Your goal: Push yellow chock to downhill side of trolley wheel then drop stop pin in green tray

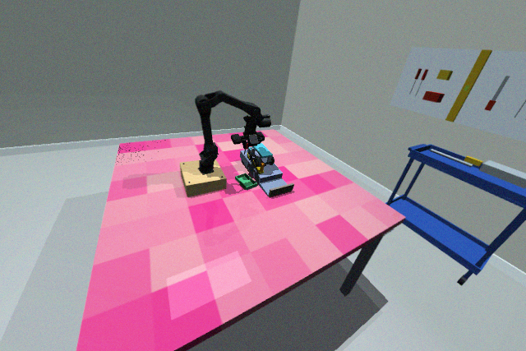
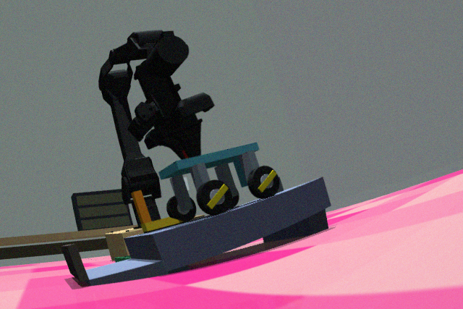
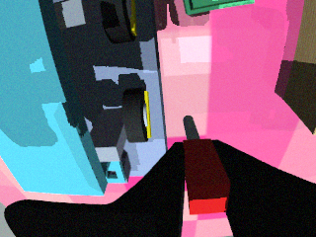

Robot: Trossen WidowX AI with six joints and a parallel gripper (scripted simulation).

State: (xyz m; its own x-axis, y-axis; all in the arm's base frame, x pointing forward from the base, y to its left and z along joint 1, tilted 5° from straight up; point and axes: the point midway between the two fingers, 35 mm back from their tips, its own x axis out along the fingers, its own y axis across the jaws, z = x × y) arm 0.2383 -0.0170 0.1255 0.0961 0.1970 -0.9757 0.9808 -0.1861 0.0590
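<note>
Beside the ramp [image 1: 276,170] [image 2: 239,223] [image 3: 154,99], on its tray side, my gripper [image 1: 246,145] [image 2: 191,155] [image 3: 196,149] pinches the red-headed stop pin [image 2: 184,154] [image 3: 206,173], its grey shaft free of the ramp. The teal-topped trolley [image 1: 262,150] [image 2: 213,159] [image 3: 30,99] stands on the slope. The yellow chock [image 1: 260,168] [image 2: 162,223], orange handle raised, lies at its downhill wheel. The green tray [image 1: 246,181] [image 2: 122,258] [image 3: 217,6] sits on the pink table [image 1: 204,215] [image 2: 261,279] [image 3: 237,99].
</note>
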